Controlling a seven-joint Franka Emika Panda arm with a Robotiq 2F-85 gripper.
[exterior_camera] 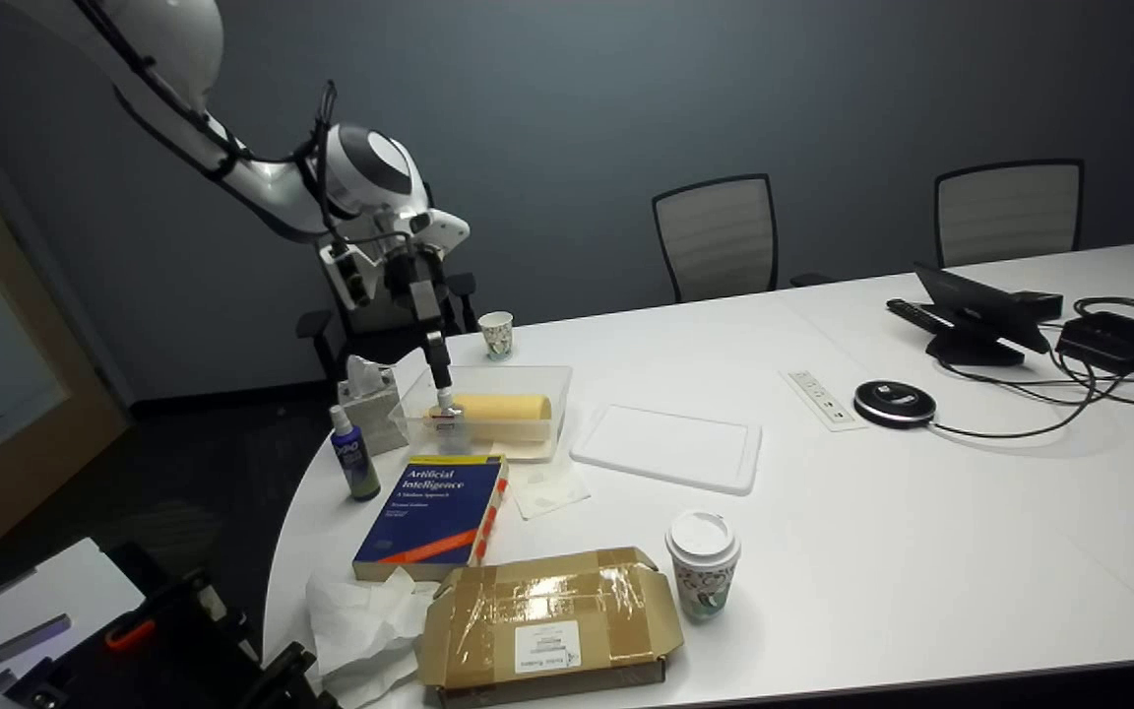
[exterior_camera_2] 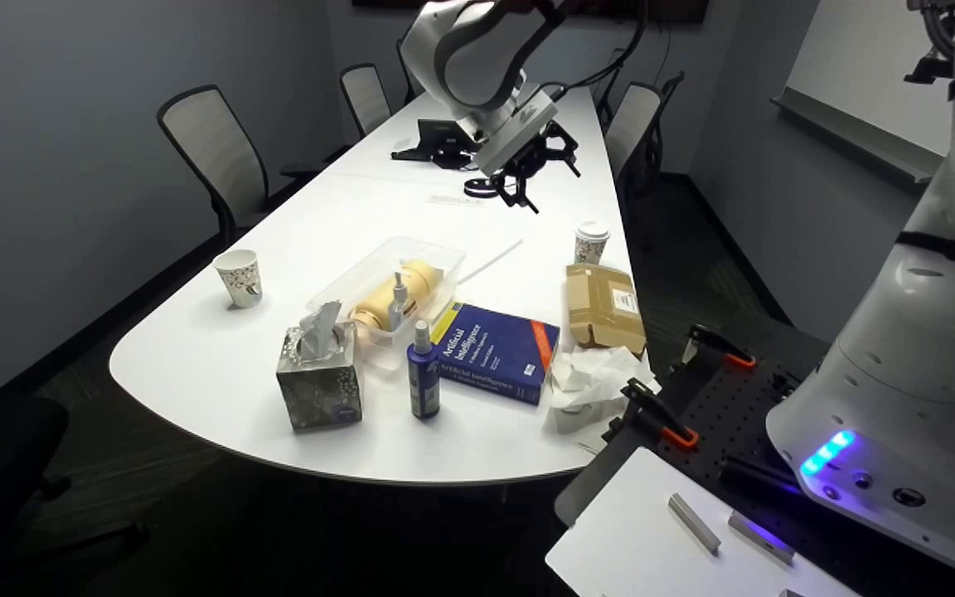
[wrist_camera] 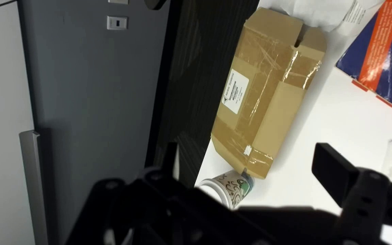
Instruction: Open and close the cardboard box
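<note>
1. The claw [exterior_camera_2: 558,193] hangs at the upper middle of an exterior view, its fingers [wrist_camera: 332,168] spread wide with nothing between them, likely to leave room for an edge of cardboard.
2. In the wrist view the box [wrist_camera: 267,98] lies in the upper middle, ahead of the fingers and well apart from them; the wrist is probably tilted to line up with it.
3. The box rests flat on the tabletop [exterior_camera: 921,551], its lid seemingly down, its label [wrist_camera: 235,91] facing up. End flaps [wrist_camera: 273,24] stick out, which may offer the easiest purchase.
4. In an exterior view it sits right of centre, at the tabletop's edge and near the arm's base [exterior_camera_2: 884,464], presumably for easy reach; an outward shove could send it over.
5. The lidded cup [exterior_camera: 702,571] stands upright just beside one end; a wide swing might tip it.
6. Book [exterior_camera: 444,507] and crumpled paper [exterior_camera: 365,620], at lower left, look like clutter rather than props.
7. Farther out, left of centre, a bin [exterior_camera: 503,378] holds a yellow cylinder [exterior_camera: 508,406], presumably to contain it.
</note>
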